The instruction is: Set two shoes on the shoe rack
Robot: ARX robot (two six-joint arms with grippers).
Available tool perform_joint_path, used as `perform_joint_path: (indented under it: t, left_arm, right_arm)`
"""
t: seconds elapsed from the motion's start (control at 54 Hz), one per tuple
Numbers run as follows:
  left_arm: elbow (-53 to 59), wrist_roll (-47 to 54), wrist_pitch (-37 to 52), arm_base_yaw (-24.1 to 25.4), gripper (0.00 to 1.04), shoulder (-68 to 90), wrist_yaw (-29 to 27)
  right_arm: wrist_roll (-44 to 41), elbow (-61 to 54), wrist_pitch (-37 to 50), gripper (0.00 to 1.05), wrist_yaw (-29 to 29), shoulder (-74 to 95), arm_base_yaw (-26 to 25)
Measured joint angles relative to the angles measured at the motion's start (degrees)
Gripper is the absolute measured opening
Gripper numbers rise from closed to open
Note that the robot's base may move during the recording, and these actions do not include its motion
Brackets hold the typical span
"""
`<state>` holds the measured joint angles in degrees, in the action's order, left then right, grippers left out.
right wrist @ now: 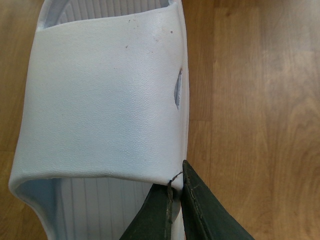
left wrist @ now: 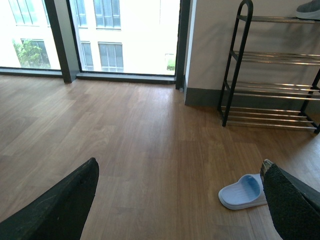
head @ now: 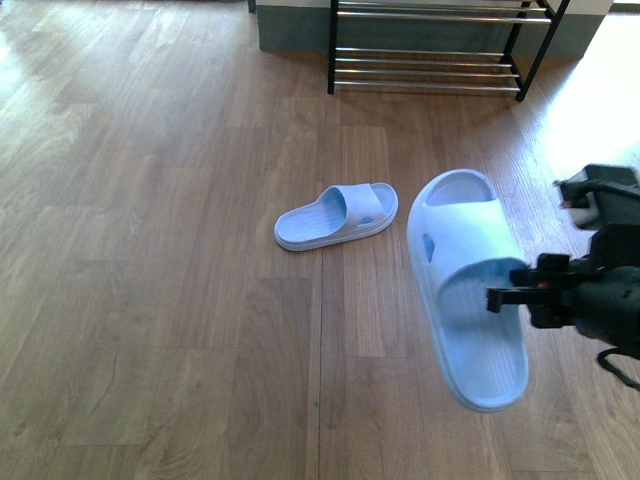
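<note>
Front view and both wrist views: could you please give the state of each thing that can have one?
held sandal: gripped at its strap edge, apparently lifted off the floor
right gripper: shut on the held sandal
left gripper: open, empty
second sandal: lying on the floor, sole down
shoe rack: standing upright, lower tiers bare
grey shoe: resting on the rack's top tier

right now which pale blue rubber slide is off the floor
The pale blue rubber slide sandal clamped in the right gripper; the other sandal lies on the floor.
</note>
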<state>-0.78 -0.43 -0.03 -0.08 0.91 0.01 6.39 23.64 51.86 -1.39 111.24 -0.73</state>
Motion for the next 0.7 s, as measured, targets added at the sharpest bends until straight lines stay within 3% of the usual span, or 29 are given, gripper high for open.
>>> perform_joint_path:
  t: [0.185,0.389,0.703]
  left_arm:
    - [0.0,0.0,0.0,0.0,0.95,0.0,0.0]
    - [0.0,0.0,0.0,0.0,0.95,0.0,0.0]
    - [0.0,0.0,0.0,0.0,0.95,0.0,0.0]
  right_arm:
    - [-0.2,-6.5,-7.3,0.01,2.4,-19.6,-0.4]
    - [2.0,-12.3,-16.1,0.01,11.7,-39.2,0.6]
    - [3.0,-12.7,-16.4,0.01,12.2,-41.2,0.7]
